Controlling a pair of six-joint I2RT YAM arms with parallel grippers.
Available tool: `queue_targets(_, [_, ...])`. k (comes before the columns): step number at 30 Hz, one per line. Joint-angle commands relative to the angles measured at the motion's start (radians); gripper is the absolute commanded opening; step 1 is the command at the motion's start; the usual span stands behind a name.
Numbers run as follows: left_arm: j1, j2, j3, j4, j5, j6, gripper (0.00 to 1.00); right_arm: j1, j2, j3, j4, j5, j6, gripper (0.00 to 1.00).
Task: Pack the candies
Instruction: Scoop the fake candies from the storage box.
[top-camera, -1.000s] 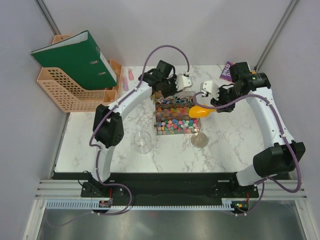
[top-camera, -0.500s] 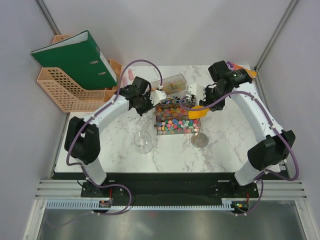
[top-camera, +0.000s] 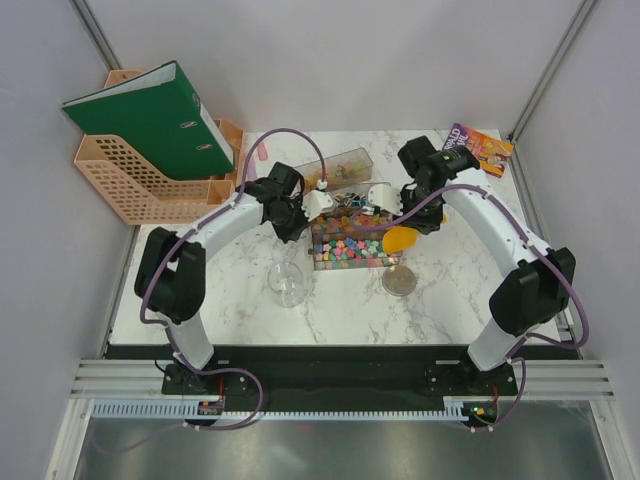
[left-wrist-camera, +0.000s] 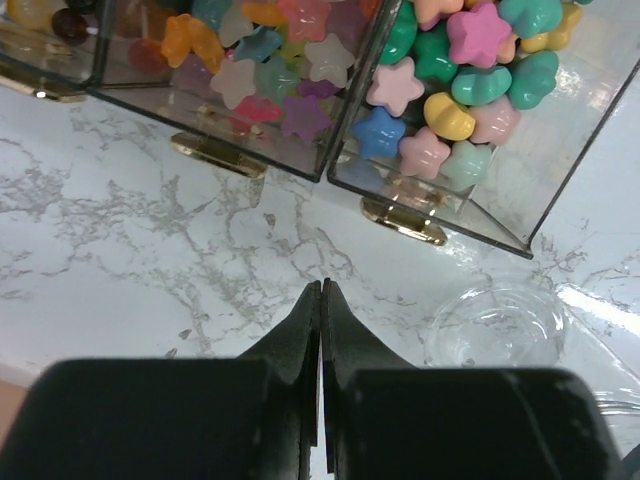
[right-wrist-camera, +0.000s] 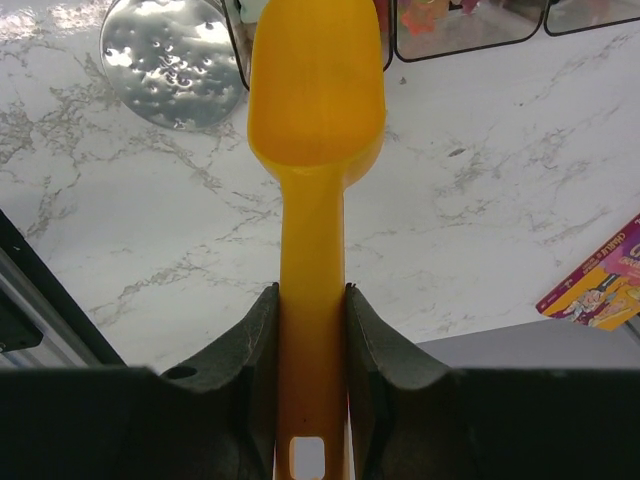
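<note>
left gripper (left-wrist-camera: 321, 292): the jaws are pressed flat together and nothing is held between them. It is poised low over the table (left-wrist-camera: 150, 230), just off the left side of the clear box (left-wrist-camera: 505, 190), with the fingertips pointed at that side.
right gripper (right-wrist-camera: 312, 300): it is closed narrowly on the handle of the orange scoop (right-wrist-camera: 316, 90), which is clamped between both fingers (right-wrist-camera: 255, 345). The gripper is seen by the far right corner of the box.
orange scoop: it is held out lengthwise from the gripper, with the hollow side turned toward the wrist camera. Its bowl lies just beside the right end of the box; whether the wall is touched cannot be told.
candies (left-wrist-camera: 450, 90): they are heaped inside the box against its glass walls. Star-shaped and rounded pieces in pink, green, yellow, blue and orange are seen on both sides of a glass divider.
other clear box: it is set at an angle behind the far side of the box.
clear cup (top-camera: 286, 283): it is stood upright near the box's near left corner, apart from it.
small round container (top-camera: 399, 280): it is set near the box's near right corner, just in front of the scoop's bowl.
booklet (top-camera: 478, 147): it is laid flat well behind and to the right of the box.
green binder (top-camera: 150, 115): it is rested on the peach trays (top-camera: 130, 185), well to the left of and behind the box.
</note>
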Motion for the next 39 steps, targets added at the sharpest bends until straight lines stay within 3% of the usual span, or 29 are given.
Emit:
queue_targets(1, [-0.009, 0.028, -0.007, 0.014, 0.069, -0.041, 0.02, 0.002, 0.002, -0.011, -0.114, 0.071, 0.009, 0.0])
queue_targets(10, [-0.01, 0.087, 0.009, 0.015, 0.131, -0.083, 0.02, 0.025, 0.097, 0.041, -0.112, 0.155, -0.005, 0.0])
queue_targets(30, [-0.007, -0.014, -0.048, 0.055, 0.184, -0.173, 0.02, 0.227, 0.186, 0.065, -0.114, 0.491, -0.071, 0.0])
queue_targets(39, [-0.007, -0.082, -0.163, 0.101, 0.14, -0.167, 0.02, 0.275, 0.231, 0.035, -0.114, 0.474, -0.033, 0.0])
